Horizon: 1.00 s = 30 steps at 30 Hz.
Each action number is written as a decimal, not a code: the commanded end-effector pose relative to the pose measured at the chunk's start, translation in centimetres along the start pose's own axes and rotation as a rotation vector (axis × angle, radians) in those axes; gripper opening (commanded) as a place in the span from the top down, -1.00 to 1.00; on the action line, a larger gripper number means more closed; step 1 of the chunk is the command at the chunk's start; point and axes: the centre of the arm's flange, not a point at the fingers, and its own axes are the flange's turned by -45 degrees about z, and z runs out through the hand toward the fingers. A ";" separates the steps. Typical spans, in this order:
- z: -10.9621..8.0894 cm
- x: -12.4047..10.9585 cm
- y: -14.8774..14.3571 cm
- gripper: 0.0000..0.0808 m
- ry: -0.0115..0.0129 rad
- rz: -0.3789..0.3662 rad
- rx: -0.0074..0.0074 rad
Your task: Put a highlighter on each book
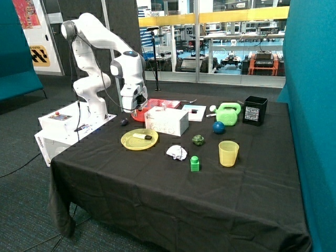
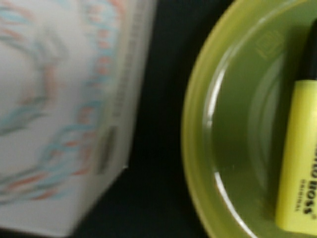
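Gripper [image 1: 134, 109] (finger state cannot be told) hangs near the bench's robot-side edge; descending, it risks striking the white box [image 1: 167, 121] beside the highlighter [image 1: 142, 136].

1. I work in a robotics lab or demo hall, not a home.
2. My base stands on a white stand, next to a white control box [image 1: 62, 123] with a red button, beside a tabletop [image 1: 157, 178] draped in black cloth.
3. Behind me a glass partition [image 1: 210, 42] shows benches crowded with equipment and an orange machine [image 1: 264, 63].
4. Teal acoustic screens [image 1: 310, 105] and grey carpet [image 1: 21, 152] surround the tabletop.
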 end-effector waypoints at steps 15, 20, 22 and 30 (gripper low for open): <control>4.9 -0.2 4.6 -0.16 -0.0041 0.079 0.0039; 5.9 -0.2 4.5 -0.13 -0.0041 0.082 0.0039; 6.3 -0.2 4.5 -0.13 -0.0041 0.082 0.0039; 7.4 0.3 4.5 -0.11 -0.0041 0.081 0.0039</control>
